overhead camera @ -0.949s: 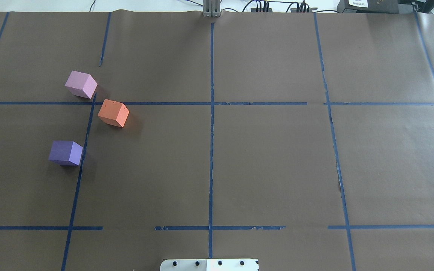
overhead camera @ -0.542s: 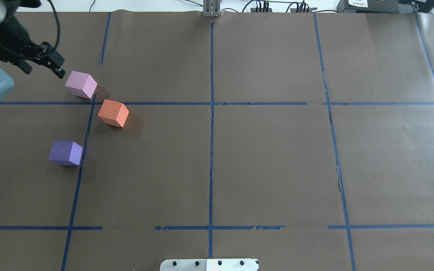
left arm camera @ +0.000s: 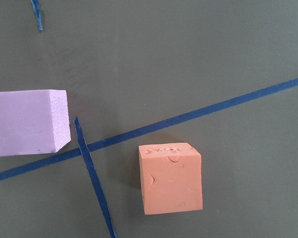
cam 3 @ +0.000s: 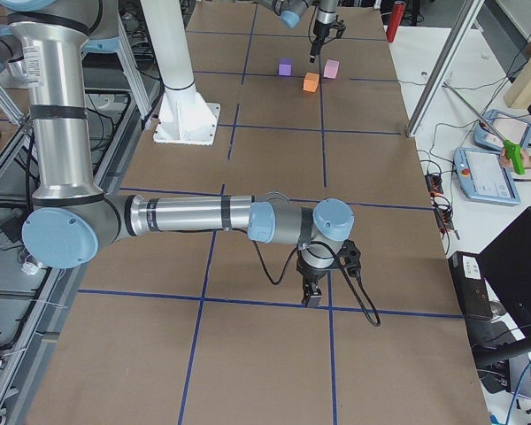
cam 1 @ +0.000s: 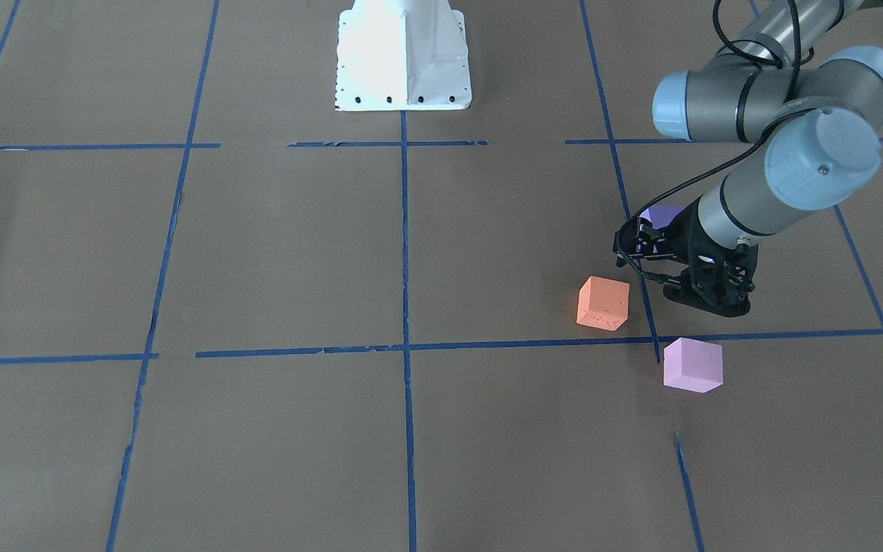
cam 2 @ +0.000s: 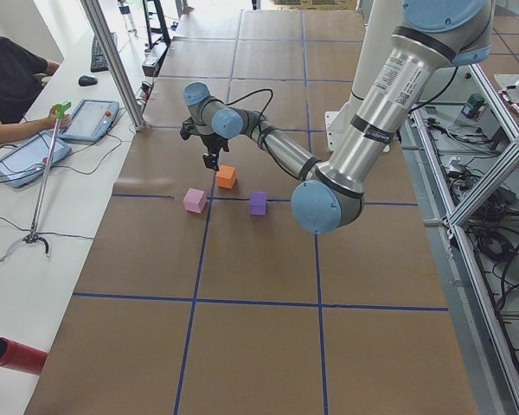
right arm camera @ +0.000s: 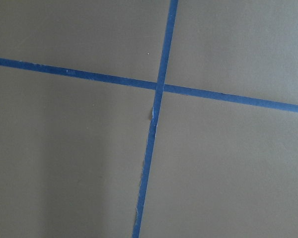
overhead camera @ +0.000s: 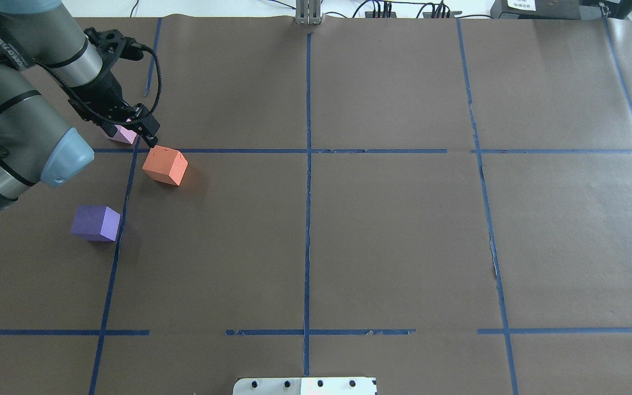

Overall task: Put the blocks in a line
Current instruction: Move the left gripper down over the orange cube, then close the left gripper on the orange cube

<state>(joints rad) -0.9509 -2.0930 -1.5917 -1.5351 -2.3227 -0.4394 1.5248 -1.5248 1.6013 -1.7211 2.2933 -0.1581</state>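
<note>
Three foam blocks sit on the brown paper at the table's left. The orange block (overhead camera: 165, 165) (cam 1: 603, 303) (left arm camera: 171, 177) is in the middle. The pale pink block (overhead camera: 125, 134) (cam 1: 692, 365) (left arm camera: 27, 121) is farther out, mostly hidden by my left gripper in the overhead view. The blue-violet block (overhead camera: 95, 223) (cam 1: 667, 215) is nearer the base. My left gripper (overhead camera: 131, 134) (cam 1: 706, 303) hovers open and empty over the pink and orange blocks, touching neither. My right gripper (cam 3: 312, 297) shows only in the exterior right view, over a tape crossing; I cannot tell whether it is open or closed.
Blue tape lines (overhead camera: 308, 219) divide the paper into a grid. The white base plate (overhead camera: 305, 385) (cam 1: 403, 54) sits at the near middle edge. An operator's tablets (cam 2: 91, 119) and a red cylinder (cam 2: 13, 356) lie off the paper on the far side.
My left arm has come in from the left edge and moved right and nearer, now covering most of the pink block. The three blocks have not moved.
</note>
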